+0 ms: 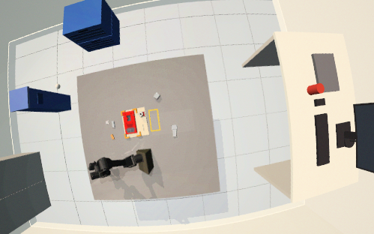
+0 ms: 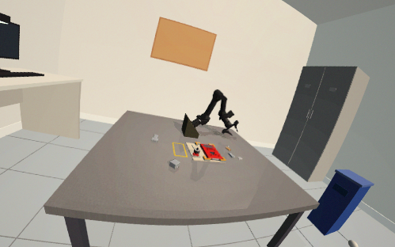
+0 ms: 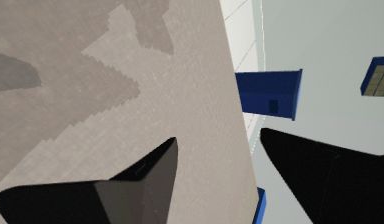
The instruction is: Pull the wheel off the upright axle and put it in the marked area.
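From above, the small dark wheel (image 1: 139, 114) is only a speck, seemingly on its upright axle on the beige plate (image 1: 142, 121) beside the red board (image 1: 130, 121); the yellow-outlined marked area (image 1: 154, 120) lies just beside. The black claw (image 1: 96, 169) hangs near the grey tabletop (image 1: 189, 157) edge, well apart from them. The wrist view alone shows its fingers parted around nothing, blue boxes beyond.

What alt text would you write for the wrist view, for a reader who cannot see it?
The open gripper holds nothing: its two dark fingers frame the bare grey table near its edge. Arm shadows fall across the table, and a blue box stands on the floor beyond.
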`<state>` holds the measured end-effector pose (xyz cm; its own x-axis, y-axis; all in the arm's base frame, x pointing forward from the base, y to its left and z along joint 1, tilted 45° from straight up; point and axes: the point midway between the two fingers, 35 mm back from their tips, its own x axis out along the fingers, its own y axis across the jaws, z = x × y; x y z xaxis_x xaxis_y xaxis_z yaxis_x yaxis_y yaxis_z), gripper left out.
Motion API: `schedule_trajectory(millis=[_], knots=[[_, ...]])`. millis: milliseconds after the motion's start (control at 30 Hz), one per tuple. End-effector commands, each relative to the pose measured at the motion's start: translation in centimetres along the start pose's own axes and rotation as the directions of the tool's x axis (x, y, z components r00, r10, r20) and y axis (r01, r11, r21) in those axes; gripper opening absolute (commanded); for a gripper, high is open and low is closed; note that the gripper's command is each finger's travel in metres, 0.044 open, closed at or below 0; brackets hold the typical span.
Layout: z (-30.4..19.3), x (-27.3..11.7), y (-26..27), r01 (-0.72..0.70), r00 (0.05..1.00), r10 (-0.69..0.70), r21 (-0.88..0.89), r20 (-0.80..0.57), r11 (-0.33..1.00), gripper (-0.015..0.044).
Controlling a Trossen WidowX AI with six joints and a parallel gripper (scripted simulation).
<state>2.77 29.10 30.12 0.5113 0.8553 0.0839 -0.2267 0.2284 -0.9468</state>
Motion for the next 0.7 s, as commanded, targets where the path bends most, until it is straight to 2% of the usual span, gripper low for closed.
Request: schedule_trajectory(millis=[0, 333, 667], knots=[[-1.6, 2.4, -0.1, -0.027, 0.998, 0.026, -0.017, -0.059, 0.999, 0.03], [-7.4, 7.2, -0.8, -0.097, 0.97, 0.091, -0.015, -0.225, 0.995, 0.03], [-16.3, 9.8, -1.4, -0.134, 0.891, 0.134, 0.03, -0.433, 0.991, 0.03]])
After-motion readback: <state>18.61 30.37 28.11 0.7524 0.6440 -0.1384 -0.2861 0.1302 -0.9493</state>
